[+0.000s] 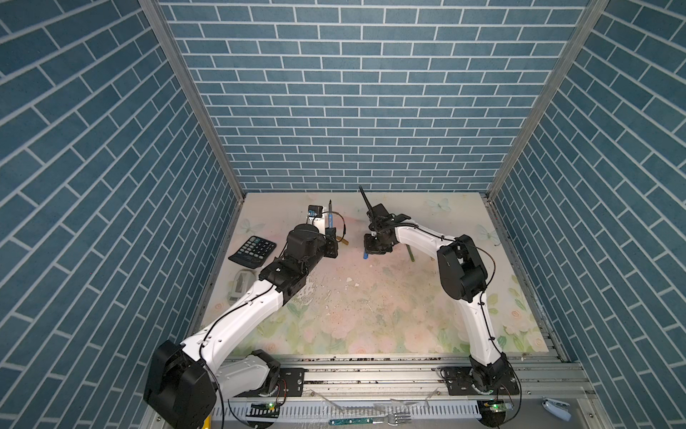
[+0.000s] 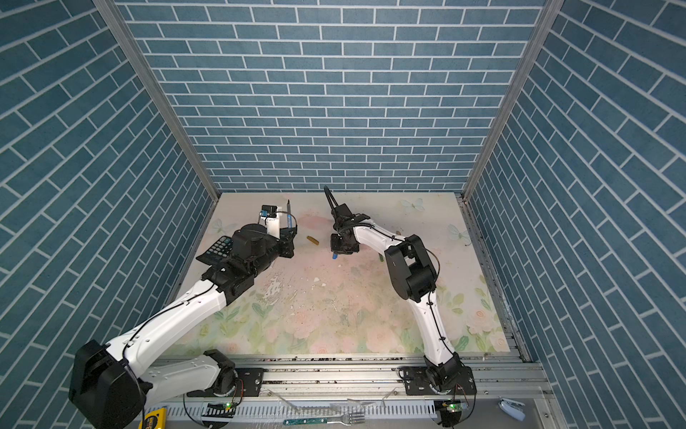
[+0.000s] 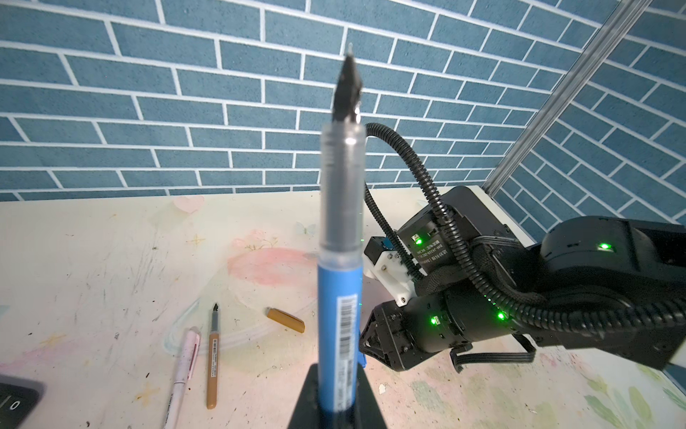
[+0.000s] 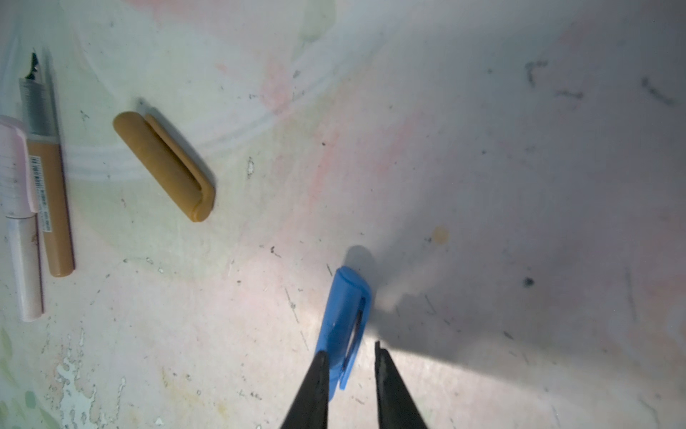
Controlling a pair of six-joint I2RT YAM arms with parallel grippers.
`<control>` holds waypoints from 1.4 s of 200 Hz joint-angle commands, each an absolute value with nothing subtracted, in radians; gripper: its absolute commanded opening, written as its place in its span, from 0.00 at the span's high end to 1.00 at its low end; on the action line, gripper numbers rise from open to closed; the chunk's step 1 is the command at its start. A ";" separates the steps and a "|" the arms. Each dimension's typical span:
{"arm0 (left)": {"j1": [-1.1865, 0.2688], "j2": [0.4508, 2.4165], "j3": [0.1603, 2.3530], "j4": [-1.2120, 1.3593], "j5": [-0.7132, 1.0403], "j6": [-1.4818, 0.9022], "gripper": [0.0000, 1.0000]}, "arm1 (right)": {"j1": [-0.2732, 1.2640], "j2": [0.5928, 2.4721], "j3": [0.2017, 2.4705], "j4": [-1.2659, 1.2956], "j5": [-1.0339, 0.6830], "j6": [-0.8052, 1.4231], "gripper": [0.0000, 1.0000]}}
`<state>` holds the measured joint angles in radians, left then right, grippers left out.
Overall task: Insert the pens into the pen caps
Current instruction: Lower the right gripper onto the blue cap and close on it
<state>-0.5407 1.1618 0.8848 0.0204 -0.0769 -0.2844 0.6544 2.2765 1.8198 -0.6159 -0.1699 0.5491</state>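
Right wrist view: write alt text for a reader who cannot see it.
The right gripper sets its two black fingers astride a blue pen cap above a pale, stained tabletop; whether they grip it is unclear. Farther off lie a gold cap, an uncapped gold pen and a pale pink pen, the two pens side by side.
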 commanded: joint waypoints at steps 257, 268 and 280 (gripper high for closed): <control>-0.537 1.172 0.888 0.035 -0.053 -0.288 1.00 | 0.695 2.460 2.138 -0.835 0.003 0.510 0.44; -0.537 1.172 0.889 0.035 -0.054 -0.288 1.00 | 0.699 2.458 2.133 -0.843 0.006 0.504 0.44; -0.537 1.172 0.888 0.035 -0.054 -0.288 1.00 | 0.702 2.446 2.118 -0.844 0.007 0.497 0.44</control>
